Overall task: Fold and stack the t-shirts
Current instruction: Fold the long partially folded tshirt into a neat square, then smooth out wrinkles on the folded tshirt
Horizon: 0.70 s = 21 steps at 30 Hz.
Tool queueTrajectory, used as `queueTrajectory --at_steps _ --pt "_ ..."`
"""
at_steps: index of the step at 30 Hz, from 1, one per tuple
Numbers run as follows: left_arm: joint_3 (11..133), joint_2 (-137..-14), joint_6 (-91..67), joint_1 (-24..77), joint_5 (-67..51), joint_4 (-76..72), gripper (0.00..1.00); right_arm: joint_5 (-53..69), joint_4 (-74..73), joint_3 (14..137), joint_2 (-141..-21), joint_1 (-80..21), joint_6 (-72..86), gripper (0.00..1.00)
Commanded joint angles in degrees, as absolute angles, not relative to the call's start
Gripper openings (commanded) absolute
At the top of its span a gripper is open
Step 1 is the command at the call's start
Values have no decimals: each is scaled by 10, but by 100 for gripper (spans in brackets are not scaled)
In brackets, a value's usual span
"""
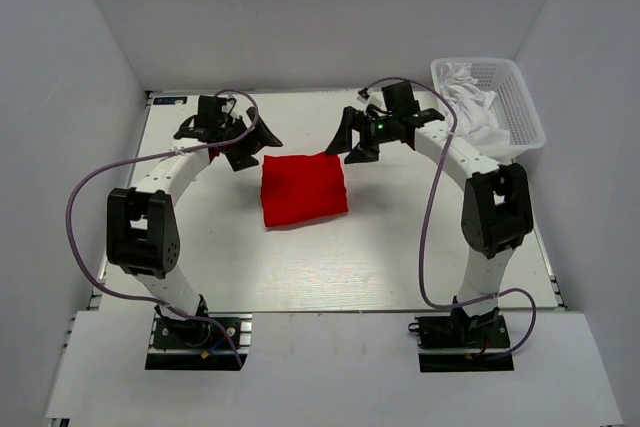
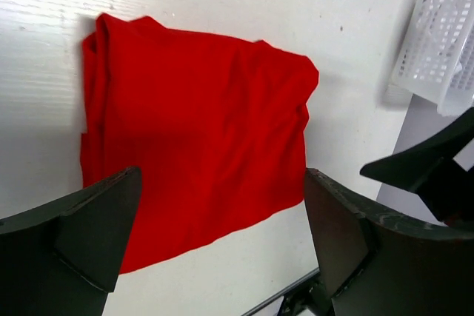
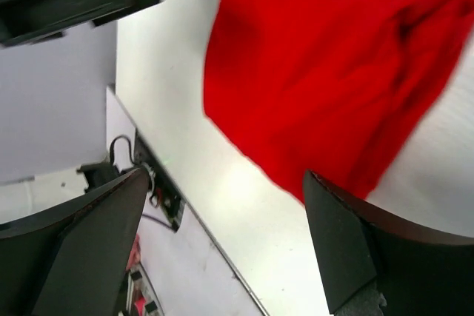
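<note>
Nearest the lens, black fingers (image 2: pixel 74 234) spread wide in both wrist views, with nothing between them. Left of centre in the overhead view, the left tool (image 1: pixel 245 147) hangs wide and empty. Beside it the red t-shirt (image 1: pixel 303 187) lies folded into a compact rectangle mid-tabletop (image 1: pixel 350 257). The right tool (image 1: pixel 352 142) hovers equally wide off its upper-right corner. White t-shirts (image 1: pixel 470 97) sit in the basket (image 1: pixel 525 117) at upper right. I judge this shirt not yet finished, so I'd move both tools in over it to grip the cloth.
</note>
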State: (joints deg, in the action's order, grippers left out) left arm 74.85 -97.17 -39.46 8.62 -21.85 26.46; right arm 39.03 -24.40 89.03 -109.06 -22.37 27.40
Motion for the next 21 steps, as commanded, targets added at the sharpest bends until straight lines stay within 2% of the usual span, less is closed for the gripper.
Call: queueTrajectory --at_steps 1,10,14,21 --pt "730 -947 -400 92 -256 220 100 431 -200 868 -1064 -247 268 90" --pt "658 -971 -425 136 -307 175 100 490 -94 774 -1114 -304 345 90" --pt "604 -976 -425 142 -294 171 100 490 -38 709 -1135 -293 367 90" --pt "584 -1034 -413 142 -287 176 100 494 -18 698 -1206 -258 344 90"
